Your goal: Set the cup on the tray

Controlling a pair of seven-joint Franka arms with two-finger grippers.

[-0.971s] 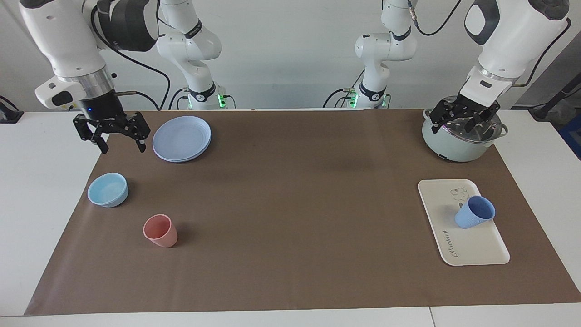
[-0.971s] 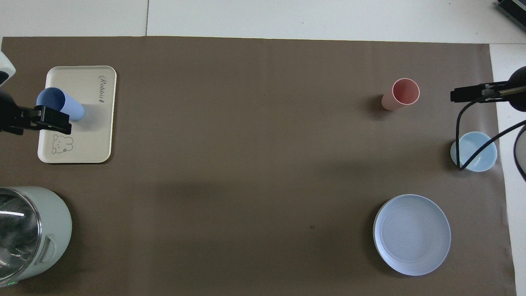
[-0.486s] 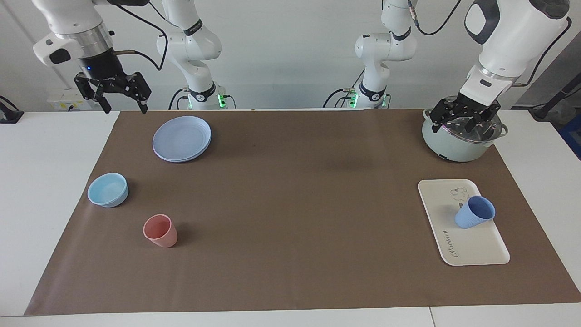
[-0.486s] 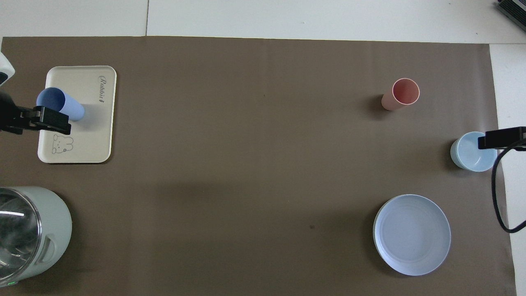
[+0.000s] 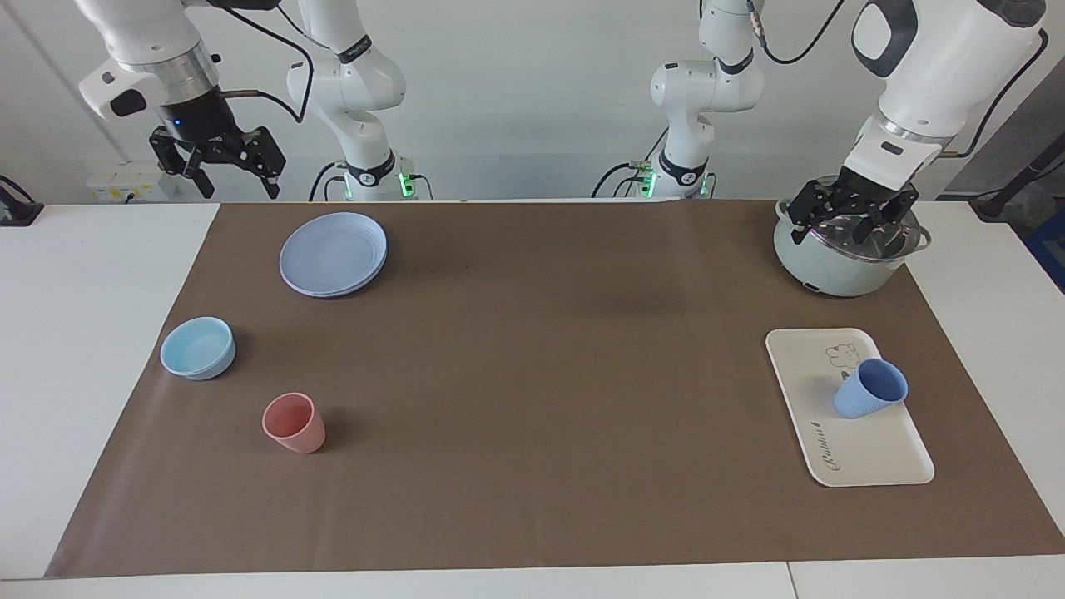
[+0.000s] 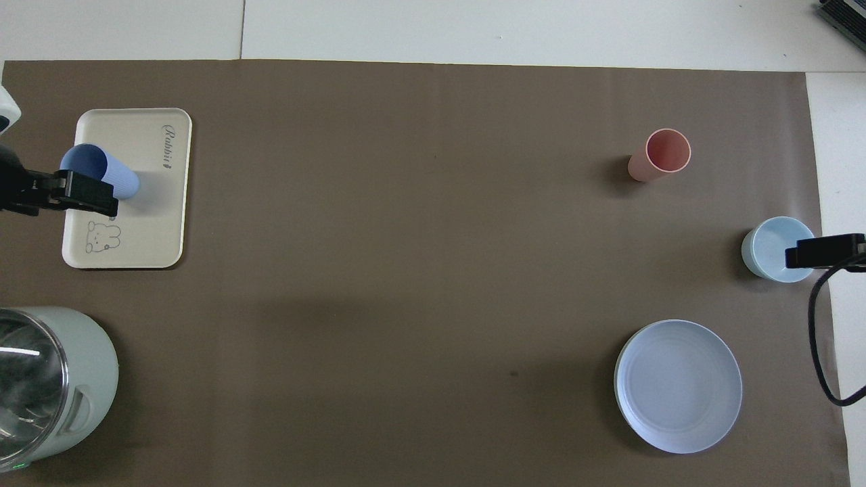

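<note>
The periwinkle-blue cup (image 5: 869, 398) stands mouth up on the cream-white tray (image 5: 874, 462), near the bear drawing, toward the left arm's end of the table. Both also show in the overhead view, the cup (image 6: 108, 172) on the tray (image 6: 145, 230). My left gripper (image 5: 850, 231) is open and empty, raised over the tray, apart from the cup. One of its fingers (image 6: 88, 196) overlaps the cup's rim in the overhead view only. My right gripper (image 5: 239, 187) is open and empty, raised high at the right arm's end.
A pale green pot (image 5: 832, 266) with a glass lid stands nearer to the robots than the tray. At the right arm's end are a round blue plate (image 5: 333, 254), a low light-blue bowl (image 5: 198, 348) and a pink tumbler (image 5: 293, 423).
My right gripper has risen a little, still well above the table. My left gripper has lifted very slightly over the tray. The cup and tray have not moved.
</note>
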